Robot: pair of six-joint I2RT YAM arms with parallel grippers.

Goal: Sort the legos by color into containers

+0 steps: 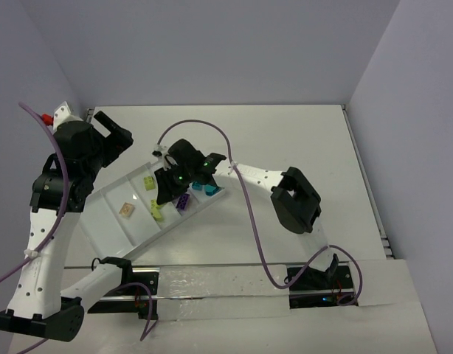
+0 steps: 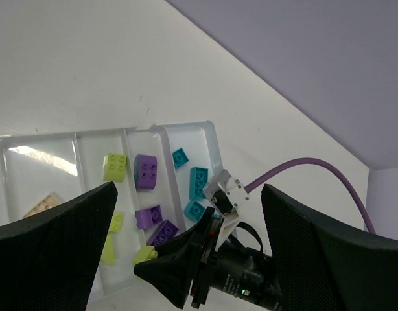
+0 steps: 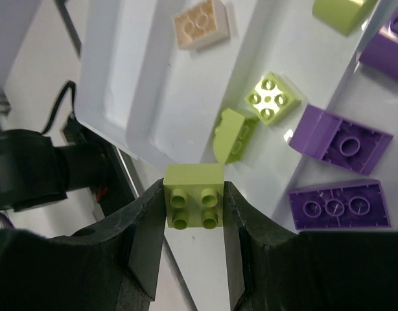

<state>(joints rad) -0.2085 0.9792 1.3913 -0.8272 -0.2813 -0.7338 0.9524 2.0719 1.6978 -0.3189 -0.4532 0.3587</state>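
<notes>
While my right claw [image 3: 194, 223] pinches the lime brick [image 3: 194, 194] by its flat sides just over the tray [image 3: 121, 84] edge, near other lime bricks [image 3: 270, 97], it seems light, hard and slippery to me. My left claw [image 2: 187, 194] gapes wide, empty.

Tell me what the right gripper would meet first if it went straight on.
Probably the floor of the tray near its rim, just before a curved lime brick. The right gripper, shut on a square lime brick, points there; depth is unclear.
</notes>
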